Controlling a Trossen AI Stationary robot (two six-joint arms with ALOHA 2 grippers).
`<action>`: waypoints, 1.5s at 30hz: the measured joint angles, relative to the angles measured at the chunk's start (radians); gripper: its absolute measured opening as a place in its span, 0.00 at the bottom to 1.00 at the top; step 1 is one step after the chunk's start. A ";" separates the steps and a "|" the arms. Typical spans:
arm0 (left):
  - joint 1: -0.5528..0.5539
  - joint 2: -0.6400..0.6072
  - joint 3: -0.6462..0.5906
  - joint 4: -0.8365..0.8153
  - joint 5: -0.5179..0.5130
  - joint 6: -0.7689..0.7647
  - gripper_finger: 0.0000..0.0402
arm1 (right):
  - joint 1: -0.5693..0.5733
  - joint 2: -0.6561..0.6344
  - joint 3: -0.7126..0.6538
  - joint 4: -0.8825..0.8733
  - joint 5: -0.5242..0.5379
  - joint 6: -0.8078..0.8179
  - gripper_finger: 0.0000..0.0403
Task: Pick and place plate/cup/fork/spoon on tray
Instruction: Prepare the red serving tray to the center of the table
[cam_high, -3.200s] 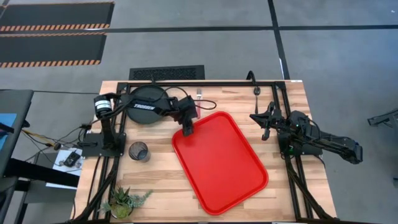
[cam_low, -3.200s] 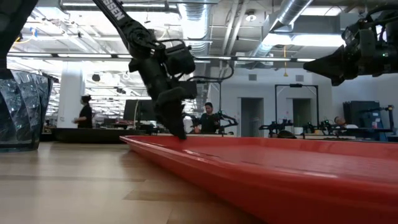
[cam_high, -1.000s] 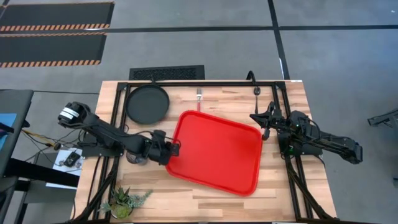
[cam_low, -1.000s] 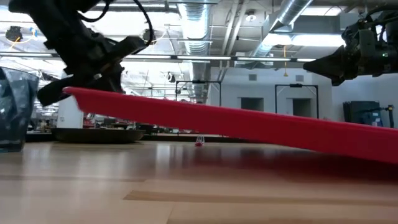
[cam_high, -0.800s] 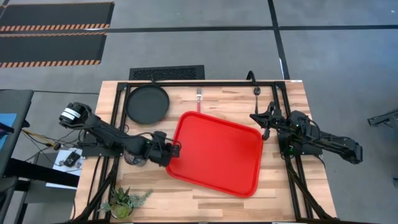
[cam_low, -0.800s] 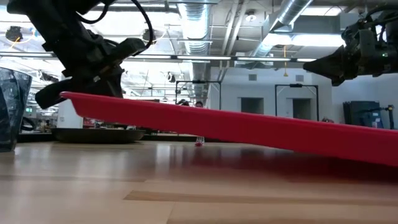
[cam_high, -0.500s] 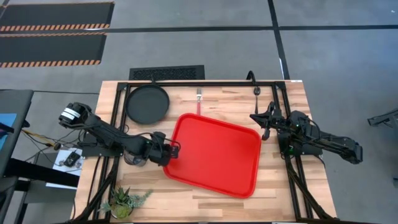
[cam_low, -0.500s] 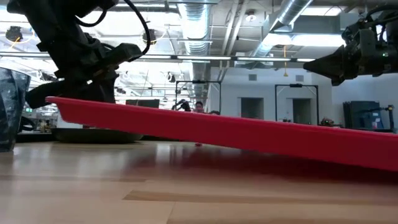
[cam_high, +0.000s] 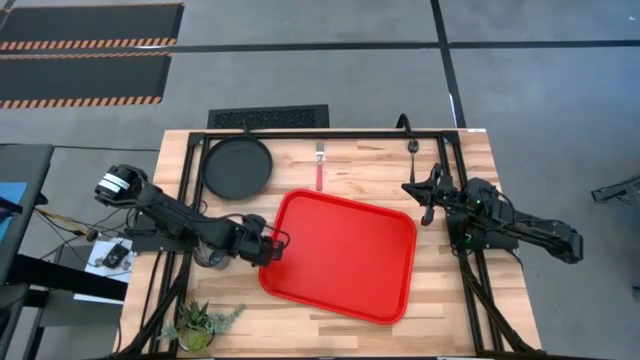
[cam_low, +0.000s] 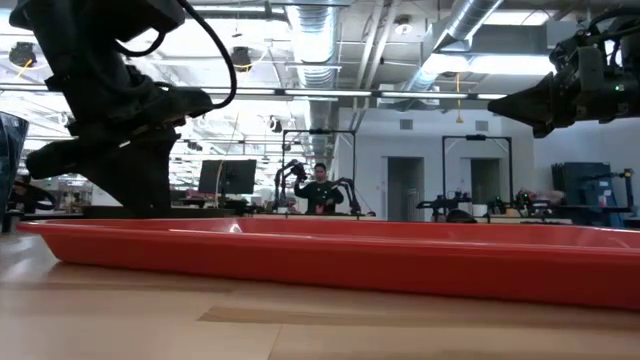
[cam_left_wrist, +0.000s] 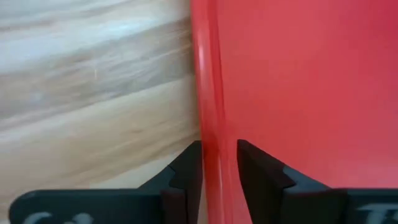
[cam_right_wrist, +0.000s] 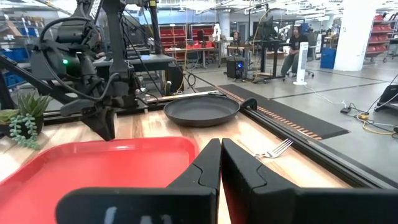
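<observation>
The red tray (cam_high: 340, 258) lies about level on the table's middle. My left gripper (cam_high: 272, 243) is partly open around its left rim. The black plate (cam_high: 237, 167) rests flat at the far left. The fork (cam_high: 320, 170) lies at the far edge, its red handle toward the tray. The dark spoon (cam_high: 413, 148) lies at the far right. The cup (cam_high: 210, 258) is mostly hidden under my left arm. My right gripper (cam_high: 425, 195) hangs shut and empty above the table, right of the tray. My left gripper stands partly open astride the tray's left rim (cam_left_wrist: 210, 134), one finger (cam_left_wrist: 258, 171) inside the tray and one (cam_left_wrist: 186, 171) outside. The fingers come from the table's left, across the rim. The tray sits about level in the low view (cam_low: 330, 255), at the tabletop.
A small potted plant (cam_high: 195, 325) stands at the near left corner. Black frame rails run along the table's left (cam_high: 165, 290), right (cam_high: 475, 290) and far sides. People and other robot arms show in the room beyond.
My left gripper has moved toward the table's near left, partly open around the rim. The tray's left end, lifted a second ago, has come down until the tray lies level. The tray has slid a little toward the near left.
</observation>
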 joint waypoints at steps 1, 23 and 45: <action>0.004 -0.002 0.000 0.000 0.004 0.032 0.22 | 0.000 0.000 0.000 0.000 0.000 0.000 0.09; 0.349 -0.201 -0.201 0.783 0.391 1.139 0.00 | 0.052 0.018 0.087 -0.177 0.021 0.256 0.03; 0.713 -0.198 -0.398 1.096 0.670 1.343 0.00 | 0.378 0.738 0.361 -0.774 0.209 0.976 0.49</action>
